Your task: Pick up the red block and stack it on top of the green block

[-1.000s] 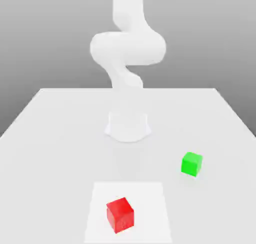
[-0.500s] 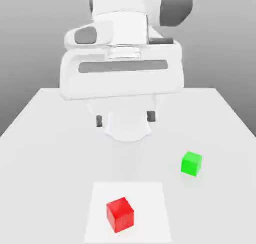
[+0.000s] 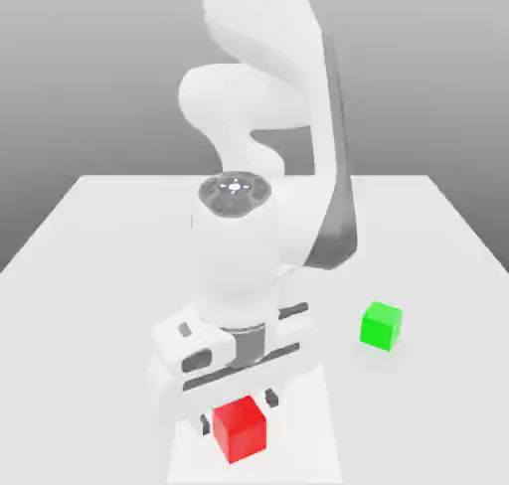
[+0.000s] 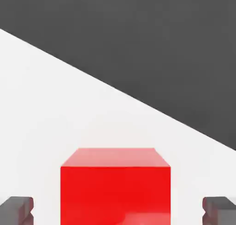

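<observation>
- The arm is hanging low over the red block (image 3: pixel 240 428), which is sitting on a paler square patch (image 3: pixel 308 413) of the white surface (image 3: pixel 99 274), near the front edge in the exterior view
- The gripper (image 4: pixel 118 210) is straddling the cube: in the hand view the two dark fingers (image 4: pixel 16 209) are sitting on either side of it with white gaps showing, so they're released and not pinching anything yet, just bracketing it
- I'm guessing that spacing is deliberate, lining the pads up with two opposite flat faces so the squeeze lands square
- The green block (image 3: pixel 381 326) is resting on the surface well apart, off toward the exterior view's right and further back, nothing on top of it
- So the task is looking early to me: grab not done, stacking not started
- Main risk I'm seeing is the cube twisting if one finger touches first
</observation>
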You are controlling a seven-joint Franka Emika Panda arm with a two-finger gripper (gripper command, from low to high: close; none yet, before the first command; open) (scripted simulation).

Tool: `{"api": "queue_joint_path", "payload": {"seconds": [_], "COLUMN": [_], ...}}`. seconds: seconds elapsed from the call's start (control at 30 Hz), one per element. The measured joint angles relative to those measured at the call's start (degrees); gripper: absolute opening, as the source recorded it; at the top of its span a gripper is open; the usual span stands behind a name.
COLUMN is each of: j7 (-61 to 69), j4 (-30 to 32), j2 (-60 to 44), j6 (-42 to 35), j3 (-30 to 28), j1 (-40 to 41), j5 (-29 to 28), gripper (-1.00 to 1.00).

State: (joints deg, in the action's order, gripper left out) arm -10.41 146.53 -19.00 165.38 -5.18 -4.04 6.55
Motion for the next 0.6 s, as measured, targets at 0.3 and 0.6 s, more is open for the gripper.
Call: {"api": "queue_joint_path", "payload": {"seconds": [0.3,0.6], "j7": [-1.45,4.81], "j4": [0.82,12.71], "j2": [5.18,23.53], "j6": [-4.36,-10.9], "j3": [-1.29,5.79], "j1": [-0.89,-15.77], "j5": [-1.97,-0.6], "gripper": [-1.0,-1.0]}}
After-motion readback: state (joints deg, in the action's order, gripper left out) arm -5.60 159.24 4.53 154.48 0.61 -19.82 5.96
